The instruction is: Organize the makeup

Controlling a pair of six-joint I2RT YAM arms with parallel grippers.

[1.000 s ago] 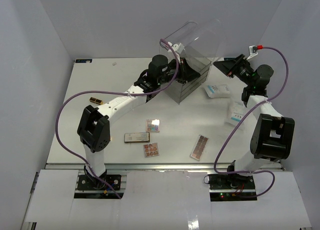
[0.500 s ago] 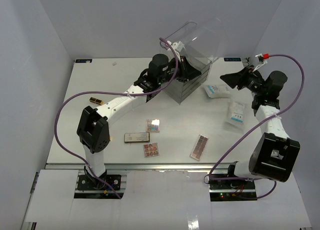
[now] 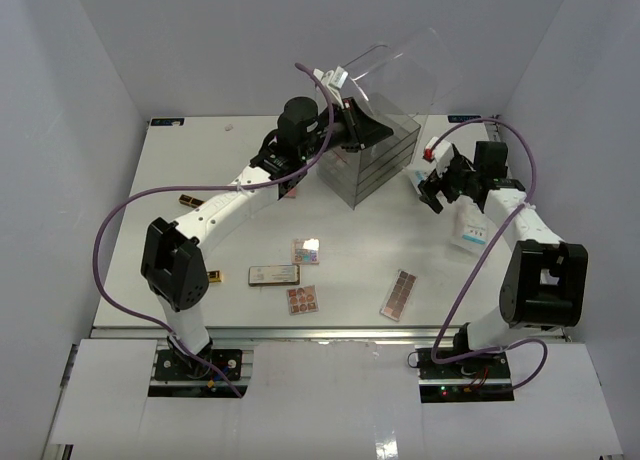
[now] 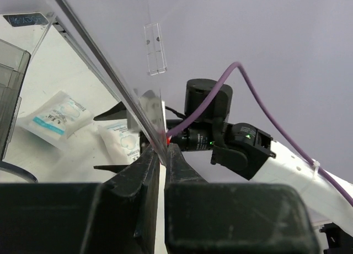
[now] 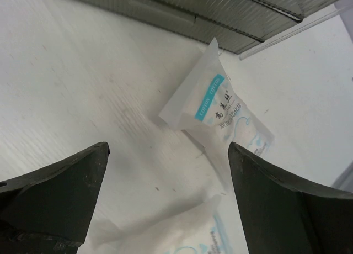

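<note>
My left gripper is shut on the edge of the clear lid of the drawer box and holds it raised; in the left wrist view the gripper pinches that clear panel. My right gripper is open and empty, above white-and-light-blue packets. In the right wrist view the gripper hangs over one packet, with another below. Two small palettes, a grey compact, a long palette and a black-gold tube lie on the table.
The clear drawer box stands at the back centre between both arms, its ribbed drawer fronts showing in the right wrist view. White walls enclose the table on three sides. A small dark item lies beside the left arm's elbow.
</note>
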